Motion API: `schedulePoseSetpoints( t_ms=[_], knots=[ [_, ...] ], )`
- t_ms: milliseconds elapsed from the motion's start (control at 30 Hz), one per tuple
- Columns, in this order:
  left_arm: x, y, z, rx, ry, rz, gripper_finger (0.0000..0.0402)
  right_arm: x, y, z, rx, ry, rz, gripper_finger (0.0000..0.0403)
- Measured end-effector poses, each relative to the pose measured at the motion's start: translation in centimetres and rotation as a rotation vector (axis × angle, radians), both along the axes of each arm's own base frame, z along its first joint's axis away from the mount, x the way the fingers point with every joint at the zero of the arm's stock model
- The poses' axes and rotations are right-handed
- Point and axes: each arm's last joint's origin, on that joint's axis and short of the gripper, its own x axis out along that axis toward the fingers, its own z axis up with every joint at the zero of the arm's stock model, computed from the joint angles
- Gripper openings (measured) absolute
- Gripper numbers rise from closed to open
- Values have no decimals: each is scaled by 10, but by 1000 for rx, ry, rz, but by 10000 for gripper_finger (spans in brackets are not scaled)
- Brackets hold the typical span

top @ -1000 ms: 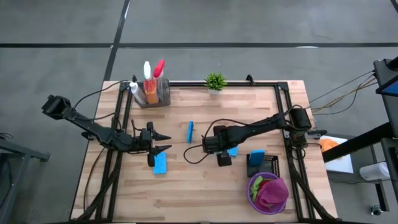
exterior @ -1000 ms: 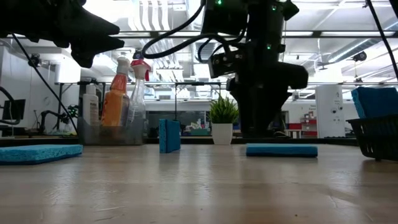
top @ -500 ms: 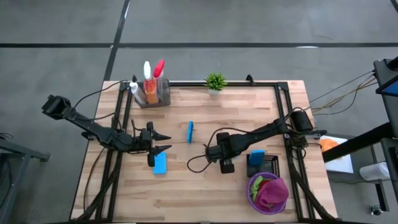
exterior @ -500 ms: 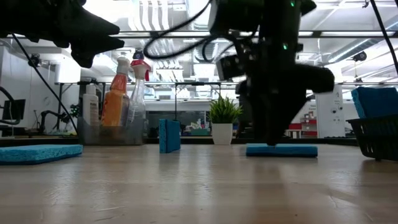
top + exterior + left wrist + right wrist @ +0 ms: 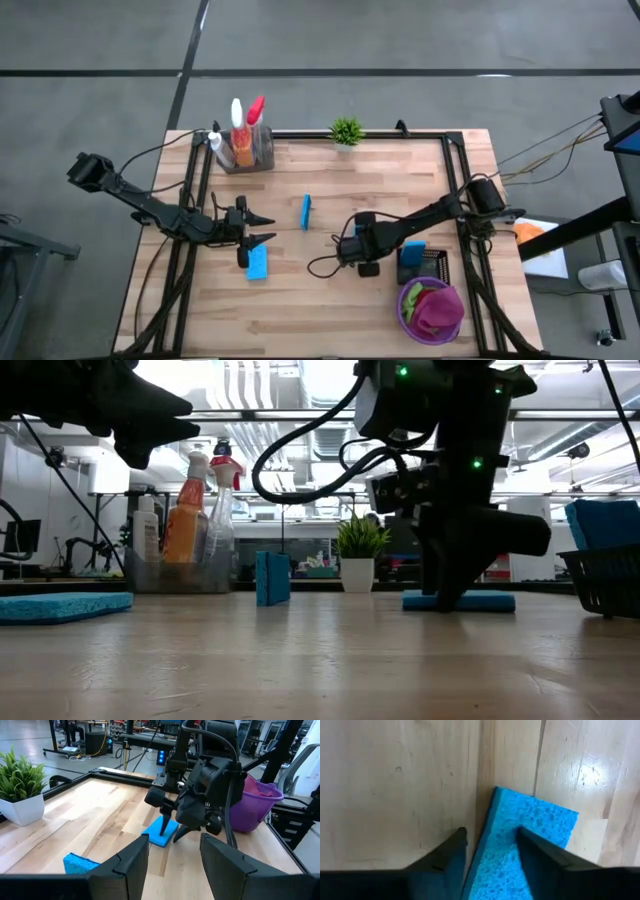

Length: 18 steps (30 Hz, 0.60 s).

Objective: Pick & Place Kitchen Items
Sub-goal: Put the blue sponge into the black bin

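Observation:
A blue sponge [image 5: 530, 820] lies flat on the wooden table; it also shows in the low view [image 5: 490, 601] and the left wrist view [image 5: 159, 839]. My right gripper [image 5: 490, 840] stands over it, pointing down and open, astride one long edge; in the high view [image 5: 363, 248] it hides the sponge. My left gripper [image 5: 268, 228] is open and empty, above the table's left half. A second blue sponge [image 5: 257, 264] lies flat below it. A third blue sponge [image 5: 306, 211] stands on its edge at mid-table. My right gripper comes at the sponge from above, pointing down. One fingertip [image 5: 535, 860] is on the sponge's top face near its long edge [image 5: 492, 820]; the other fingertip [image 5: 450, 855] is over the bare wood beside that edge. The sponge lies flat on the table.
A black basket [image 5: 425, 268] holding a blue sponge stands just right of my right gripper. A purple bowl [image 5: 432, 310] with green and magenta cloths sits at the near right. Spray bottles stand in a clear bin [image 5: 245, 140] at the far left, and a potted plant [image 5: 346, 130] at the far edge.
My right gripper has moved toward the table's right and near edges and come down onto the flat blue sponge, which it now covers in the high view. My left arm has kept still.

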Motion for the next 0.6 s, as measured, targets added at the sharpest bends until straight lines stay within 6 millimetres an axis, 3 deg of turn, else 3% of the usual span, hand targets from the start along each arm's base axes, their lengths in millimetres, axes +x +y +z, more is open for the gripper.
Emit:
schedulePoseSetpoints(
  t_ms=[167,400,600],
  knots=[
    [0,0,0,0,0,0,180,-1,1,-1,-8,-3,-20,39],
    [0,0,0,0,0,0,180,-2,7,1,-7,-4,19,19],
    [0,0,0,0,0,0,180,-4,23,22,40,-69,101,18]
  ],
)
